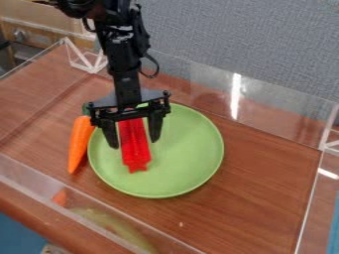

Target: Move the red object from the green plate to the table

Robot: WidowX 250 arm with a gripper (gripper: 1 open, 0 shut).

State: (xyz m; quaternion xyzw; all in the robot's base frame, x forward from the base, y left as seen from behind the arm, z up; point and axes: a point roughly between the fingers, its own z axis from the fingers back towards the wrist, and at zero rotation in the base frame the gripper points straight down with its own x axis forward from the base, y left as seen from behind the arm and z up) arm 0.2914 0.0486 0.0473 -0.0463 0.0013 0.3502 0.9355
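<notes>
The red object, a ridged bright red bar, lies on the left half of the light green plate. My gripper points straight down over the bar's far end, open, one finger on each side of the bar. Whether the fingers touch the bar I cannot tell. The plate rests on the reddish-brown wood-grain table.
An orange carrot lies on the table against the plate's left rim, close to my finger on that side. Low clear acrylic walls edge the tabletop at the back, right and front. Bare table lies to the right of the plate.
</notes>
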